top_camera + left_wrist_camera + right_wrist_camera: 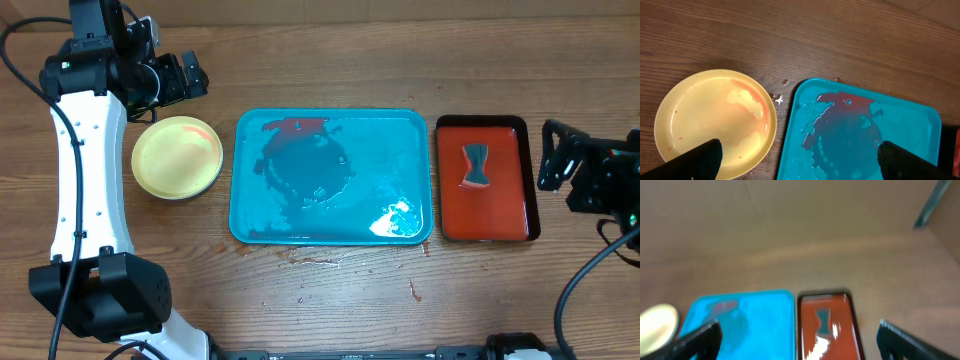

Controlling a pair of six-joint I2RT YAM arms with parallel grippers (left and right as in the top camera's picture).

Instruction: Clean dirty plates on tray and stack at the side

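A pale yellow plate (pixel 178 157) lies on the wooden table just left of the teal tray (pixel 330 228), with faint red smears and wet patches on it (pixel 715 120). The tray (pixel 860 135) holds water and a red sauce smear near its far left corner; no plate lies on it. My left gripper (pixel 195 78) hangs open above the table behind the plate, its fingers (pixel 695 160) spread wide over plate and tray. At the far right my right gripper (pixel 548 157) stands open beside the red tray, holding nothing (pixel 800 347).
A narrow red tray (pixel 505 210) with a dark rim sits right of the teal tray and carries a dark bow-shaped sponge (pixel 476 166). Small red spots mark the table in front of the teal tray (pixel 415 290). The right wrist view is blurred.
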